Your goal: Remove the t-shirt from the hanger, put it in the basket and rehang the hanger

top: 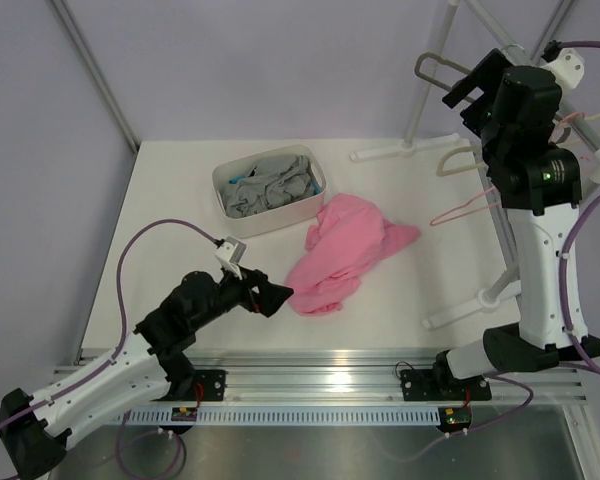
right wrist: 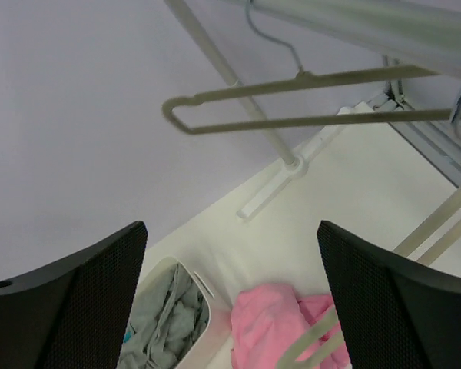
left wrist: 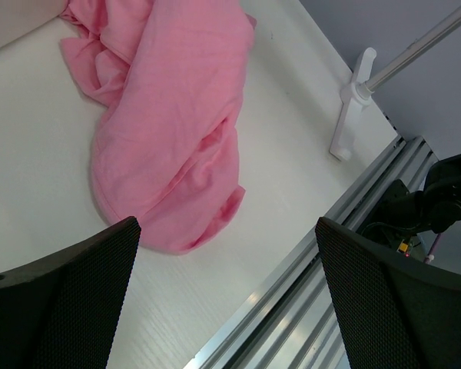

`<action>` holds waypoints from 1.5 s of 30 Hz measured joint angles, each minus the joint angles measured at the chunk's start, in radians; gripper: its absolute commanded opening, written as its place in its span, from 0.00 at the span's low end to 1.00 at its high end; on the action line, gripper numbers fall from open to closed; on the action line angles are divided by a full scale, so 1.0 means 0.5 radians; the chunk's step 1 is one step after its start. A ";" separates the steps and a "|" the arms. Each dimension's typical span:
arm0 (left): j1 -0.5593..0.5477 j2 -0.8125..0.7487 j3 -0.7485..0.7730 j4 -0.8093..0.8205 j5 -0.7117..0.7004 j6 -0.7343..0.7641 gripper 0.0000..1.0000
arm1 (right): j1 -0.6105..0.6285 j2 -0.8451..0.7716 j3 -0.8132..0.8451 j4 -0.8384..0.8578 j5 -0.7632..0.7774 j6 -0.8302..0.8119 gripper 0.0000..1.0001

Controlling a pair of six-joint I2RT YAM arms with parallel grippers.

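Note:
The bright pink t-shirt [top: 345, 255] lies crumpled on the white table, off any hanger. It also shows in the left wrist view [left wrist: 169, 123] and the right wrist view [right wrist: 273, 323]. The dark grey-brown hanger [top: 421, 66] hangs bare from the rack by its silver hook, seen in the right wrist view [right wrist: 303, 78]. My left gripper [top: 278, 295] is open and empty, low over the table just left of the t-shirt's near end [left wrist: 227, 307]. My right gripper [top: 467, 85] is open and empty, raised high beside the hanger [right wrist: 230, 300].
A white tub [top: 270, 190] of grey clothes stands at the back, left of the t-shirt. A cream hanger [top: 460, 160] and a thin pink wire hanger [top: 470, 205] hang on the rack at right. Rack feet [top: 400, 150] [top: 470, 305] rest on the table.

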 measured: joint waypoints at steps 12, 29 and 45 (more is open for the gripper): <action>-0.001 -0.223 0.096 -0.108 0.174 -0.028 0.99 | 0.056 -0.575 -0.580 0.023 -1.109 -0.307 0.99; -0.001 0.204 0.597 -0.333 -0.107 0.135 0.99 | 0.909 -1.021 -1.608 0.179 -0.964 -0.378 1.00; -0.071 1.983 1.305 0.021 -0.275 0.332 0.99 | 0.951 -1.836 -2.036 0.378 -1.018 -0.526 0.99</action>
